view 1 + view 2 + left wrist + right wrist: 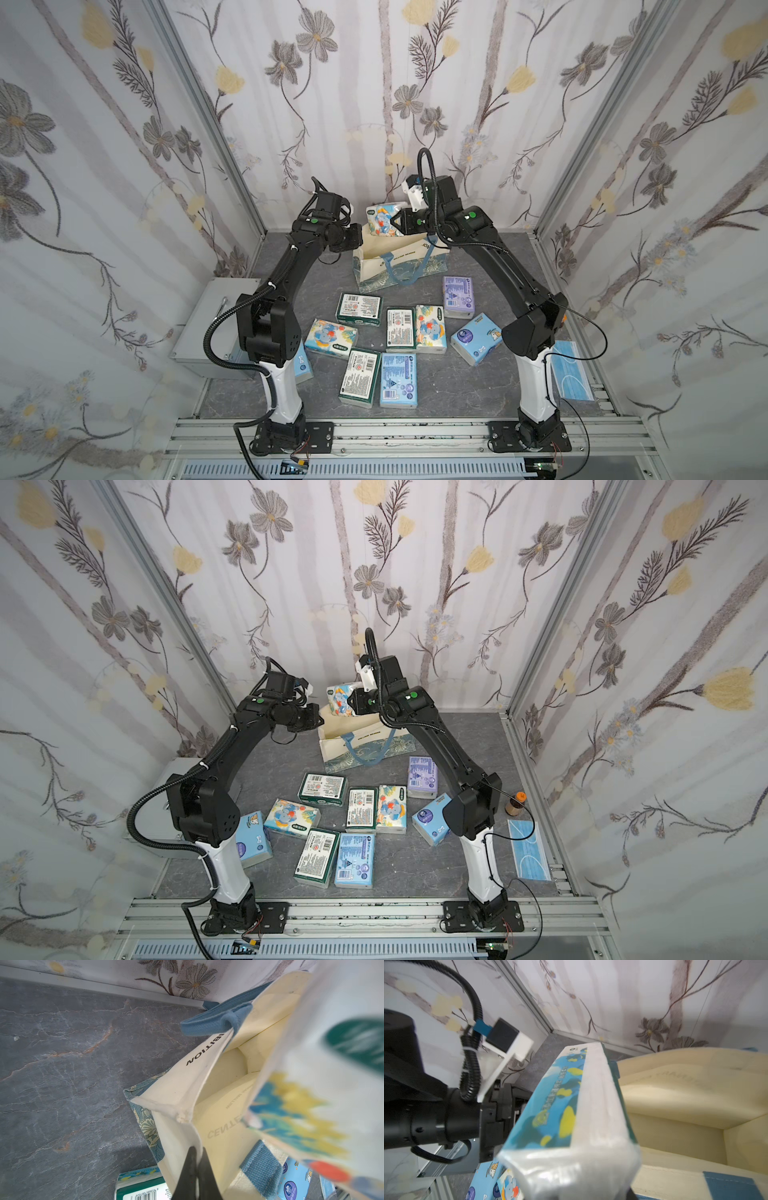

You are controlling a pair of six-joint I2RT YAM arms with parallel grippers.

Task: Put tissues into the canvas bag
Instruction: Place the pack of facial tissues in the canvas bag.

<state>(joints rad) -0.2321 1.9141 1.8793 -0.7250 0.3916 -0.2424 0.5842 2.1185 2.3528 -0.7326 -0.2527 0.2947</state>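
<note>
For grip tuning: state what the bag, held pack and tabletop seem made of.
The bag: cream woven canvas, matte; visible weave, frayed seam.
The pack: thin glossy plastic film over soft filling; sheen and wrinkles.
The tabletop: grey veined stone look, matte; possibly printed laminate.

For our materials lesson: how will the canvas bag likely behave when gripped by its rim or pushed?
Probably floppy: the bag leans, and its rim creases where the shut left gripper pinches it. Likely light and apt to slide or tip if pushed, since it looks empty inside.
</note>
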